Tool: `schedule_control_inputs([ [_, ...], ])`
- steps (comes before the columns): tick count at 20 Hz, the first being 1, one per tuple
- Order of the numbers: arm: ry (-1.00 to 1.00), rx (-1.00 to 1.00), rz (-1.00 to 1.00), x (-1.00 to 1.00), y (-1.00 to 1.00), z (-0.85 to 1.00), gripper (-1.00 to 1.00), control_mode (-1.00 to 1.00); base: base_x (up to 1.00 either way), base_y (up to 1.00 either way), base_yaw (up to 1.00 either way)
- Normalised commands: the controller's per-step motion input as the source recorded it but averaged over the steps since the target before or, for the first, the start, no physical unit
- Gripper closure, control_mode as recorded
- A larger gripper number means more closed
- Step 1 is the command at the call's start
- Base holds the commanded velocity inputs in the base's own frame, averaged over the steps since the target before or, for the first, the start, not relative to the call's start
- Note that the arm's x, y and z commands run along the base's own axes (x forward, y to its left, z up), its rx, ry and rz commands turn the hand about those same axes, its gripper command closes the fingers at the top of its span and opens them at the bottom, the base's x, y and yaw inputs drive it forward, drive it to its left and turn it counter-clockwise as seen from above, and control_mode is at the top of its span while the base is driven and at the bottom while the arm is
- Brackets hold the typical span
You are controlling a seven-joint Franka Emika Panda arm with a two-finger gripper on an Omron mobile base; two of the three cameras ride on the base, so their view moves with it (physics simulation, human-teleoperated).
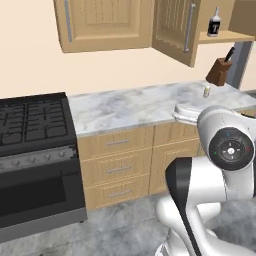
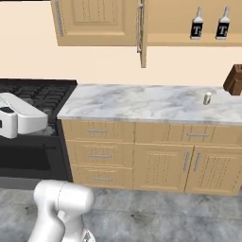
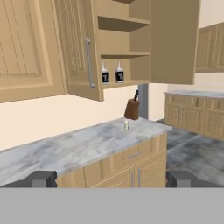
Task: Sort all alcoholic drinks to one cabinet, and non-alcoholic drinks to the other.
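Two alcoholic drinks, pale bottles with black "T" labels (image 3: 105,73) (image 3: 119,72), stand side by side on the lowest shelf of an open tan wall cabinet (image 3: 124,54). The right base view has both bottles (image 2: 197,23) (image 2: 223,23) on that shelf, and the left base view has one (image 1: 215,22). The cabinet's door (image 3: 78,48) with a grey bar handle stands swung out. A second tan cabinet (image 1: 102,22) to the left is closed. My gripper (image 3: 111,179) is open and empty, well back from the counter and facing it. A small non-alcoholic drink is on the counter.
A brown knife block (image 3: 132,109) and a small drink (image 3: 126,125) stand on the marble counter (image 2: 142,101) below the open cabinet. A black stove (image 1: 32,125) sits to the left. Drawers and lower doors (image 2: 142,156) run under the counter.
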Motion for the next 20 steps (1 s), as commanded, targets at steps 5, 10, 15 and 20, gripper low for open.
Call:
schedule_control_inputs([
  [5,0.0,0.0,0.0,0.0,0.0,0.0,-1.0,1.0,0.14,-0.93,-0.1],
  [10,0.0,0.0,0.0,0.0,0.0,0.0,-1.0,1.0,0.0,-0.99,-0.32],
  [15,0.0,0.0,0.0,0.0,0.0,0.0,-1.0,1.0,0.0,-0.95,-0.37],
  [20,0.0,0.0,0.0,0.0,0.0,0.0,-1.0,1.0,0.08,-0.98,-0.35],
])
